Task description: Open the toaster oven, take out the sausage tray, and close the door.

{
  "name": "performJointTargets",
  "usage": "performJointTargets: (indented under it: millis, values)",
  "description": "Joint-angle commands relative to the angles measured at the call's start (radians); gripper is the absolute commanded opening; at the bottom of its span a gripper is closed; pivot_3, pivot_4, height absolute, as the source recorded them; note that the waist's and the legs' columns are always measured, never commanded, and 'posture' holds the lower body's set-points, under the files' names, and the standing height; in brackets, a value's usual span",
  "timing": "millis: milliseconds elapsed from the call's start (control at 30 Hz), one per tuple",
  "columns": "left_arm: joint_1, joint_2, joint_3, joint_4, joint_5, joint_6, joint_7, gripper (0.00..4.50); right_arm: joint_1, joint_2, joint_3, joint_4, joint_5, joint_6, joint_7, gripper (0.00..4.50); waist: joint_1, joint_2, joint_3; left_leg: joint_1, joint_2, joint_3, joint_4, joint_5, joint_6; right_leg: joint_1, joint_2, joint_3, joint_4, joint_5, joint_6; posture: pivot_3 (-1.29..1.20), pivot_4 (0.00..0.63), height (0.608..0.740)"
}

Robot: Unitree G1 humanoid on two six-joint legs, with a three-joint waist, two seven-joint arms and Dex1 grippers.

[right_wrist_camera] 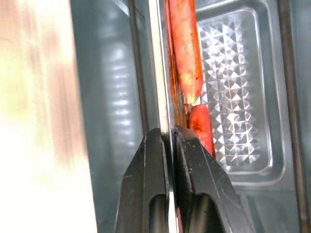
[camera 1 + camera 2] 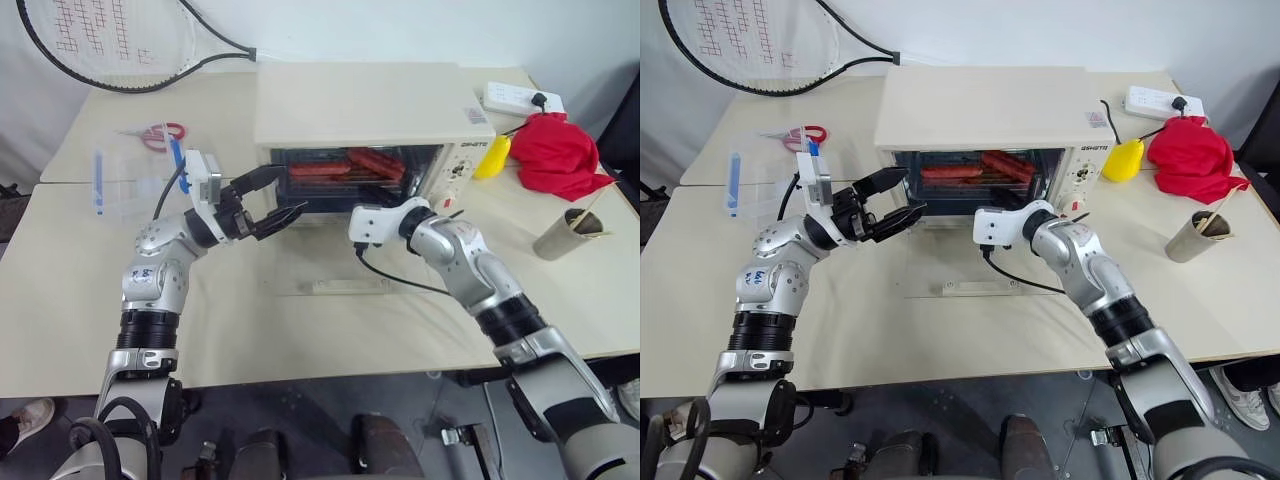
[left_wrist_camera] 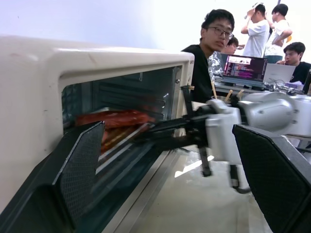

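Two pincers at the toaster oven (image 2: 380, 110): the right pincer (image 1: 169, 138) pinches the sausage tray (image 1: 233, 97) rim just inside; the left pincer (image 2: 272, 200) gapes beside it, door (image 2: 320, 270) flat below.

Cream tables (image 2: 60, 300) pushed together, white wall (image 2: 400, 25) behind, dark floor (image 2: 320, 400) below, people (image 3: 214, 43) seated beyond

The boxy cream-white toaster oven (image 2: 980, 120) stands on the table, its clear glass door (image 2: 965, 265) folded down flat in front, bar handle nearest the robot. Inside, the shiny ribbed silver sausage tray (image 1: 233, 97) holds long reddish sausages, its rim pinched between black fingertips (image 1: 187, 145).
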Motion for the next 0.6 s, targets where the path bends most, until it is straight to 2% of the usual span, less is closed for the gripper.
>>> performJointTargets:
  millis: [33,300,600]
  values:
    - [-0.01,0.005,0.005,-0.011,-0.001,0.005,-0.007,4.5,0.054,0.015,-0.033,-0.216,0.027,0.039,0.041,0.03,0.0,0.0,0.0,0.0,0.0,0.0,0.0,0.0,0.0,0.0,0.0,0.0,0.0,0.0,0.0,0.0,0.15,0.74]
    - [-0.038,0.005,0.002,0.037,0.015,0.003,-0.018,4.5,0.252,-0.026,-0.089,-0.484,0.003,0.128,0.126,0.03,0.008,0.0,0.0,0.0,0.0,0.0,0.0,0.0,0.0,0.0,0.0,0.0,0.0,0.0,0.0,0.0,0.15,0.74]
    - [-0.072,-0.012,-0.007,0.088,0.03,-0.009,-0.031,4.5,0.387,-0.082,-0.125,-0.619,-0.04,0.116,0.137,0.03,0.036,0.0,0.0,0.0,-0.001,0.009,0.003,0.0,0.0,0.0,0.0,0.0,0.001,0.0,0.0,0.0,0.15,0.74]
